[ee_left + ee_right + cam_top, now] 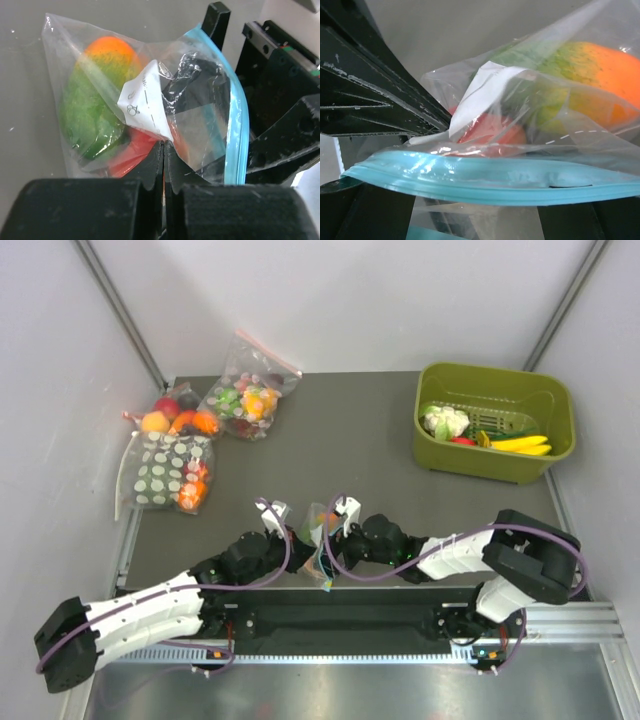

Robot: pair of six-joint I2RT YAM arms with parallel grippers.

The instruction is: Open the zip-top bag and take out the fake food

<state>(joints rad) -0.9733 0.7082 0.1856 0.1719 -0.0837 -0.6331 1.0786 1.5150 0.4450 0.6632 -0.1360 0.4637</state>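
Observation:
The zip-top bag [320,532] hangs between my two grippers at the near edge of the table. In the left wrist view it is clear crinkly plastic [200,120] with a light-blue zip strip [235,125] and a white label. The fake food is inside: a green-and-orange fruit [95,100] and a red one [132,150]. My left gripper [164,146] is shut on the bag's plastic by the label. In the right wrist view the zip strip [495,180] runs across my right gripper [477,202]. Its jaws stand apart either side of the plastic, and the fruit [590,65] lies beyond.
A green bin [495,472] at the back right holds a white cauliflower [445,420] and yellow pieces [520,443]. At the back left lie a clear bag with a pink-red zip [250,395], a white-dotted bag [165,475] and fruits in another clear bag. Walls enclose the table.

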